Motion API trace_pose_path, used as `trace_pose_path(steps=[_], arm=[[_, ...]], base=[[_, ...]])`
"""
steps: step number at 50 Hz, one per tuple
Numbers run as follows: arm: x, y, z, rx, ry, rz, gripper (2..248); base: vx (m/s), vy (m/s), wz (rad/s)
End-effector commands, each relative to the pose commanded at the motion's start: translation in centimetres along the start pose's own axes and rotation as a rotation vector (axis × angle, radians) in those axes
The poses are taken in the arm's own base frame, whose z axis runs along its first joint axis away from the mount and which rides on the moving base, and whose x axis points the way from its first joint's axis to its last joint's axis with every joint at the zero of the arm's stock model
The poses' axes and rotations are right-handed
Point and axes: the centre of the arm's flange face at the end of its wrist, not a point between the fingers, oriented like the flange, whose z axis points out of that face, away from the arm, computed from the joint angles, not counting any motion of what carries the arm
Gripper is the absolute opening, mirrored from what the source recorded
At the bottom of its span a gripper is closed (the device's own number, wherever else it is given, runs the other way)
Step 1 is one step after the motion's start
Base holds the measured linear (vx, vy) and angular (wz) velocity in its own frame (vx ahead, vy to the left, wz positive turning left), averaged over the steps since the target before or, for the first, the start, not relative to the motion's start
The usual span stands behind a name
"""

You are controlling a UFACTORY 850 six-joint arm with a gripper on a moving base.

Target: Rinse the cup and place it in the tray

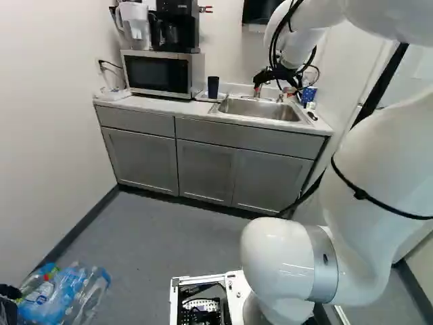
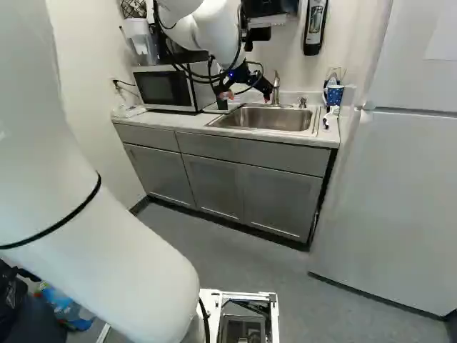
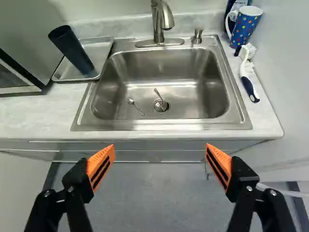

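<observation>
Sink basin (image 3: 203, 79): open from above and across its front rim | Rear: faucet (image 3: 160, 24) and small metal fitting (image 3: 197, 36) rise | Beside microwave (image 1: 159, 74): tray (image 3: 100, 48) bearing upright cup (image 3: 72, 50) | Opposite side: mug (image 3: 245, 26) and brush (image 3: 249, 88) occupy counter (image 3: 34, 116) | Basin floor: two spoons (image 3: 135, 106) near drain (image 3: 161, 106)

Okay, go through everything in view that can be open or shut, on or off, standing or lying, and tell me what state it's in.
Gripper: open, nothing between its fingers.
Dark cup: standing in the tray.
Faucet: no water seen running.
Dotted mug: upright.
Brush: lying down.
Microwave: door shut.
Cabinet doors: shut.
Fridge: shut.
</observation>
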Motion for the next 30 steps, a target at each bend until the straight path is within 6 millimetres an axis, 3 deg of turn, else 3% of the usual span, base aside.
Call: trace_pose_path(steps=[30], arm=[[-1.0,-0.4,0.6,0.006,0.013,-0.008,247]], base=[[0.000,0.000,0.000]])
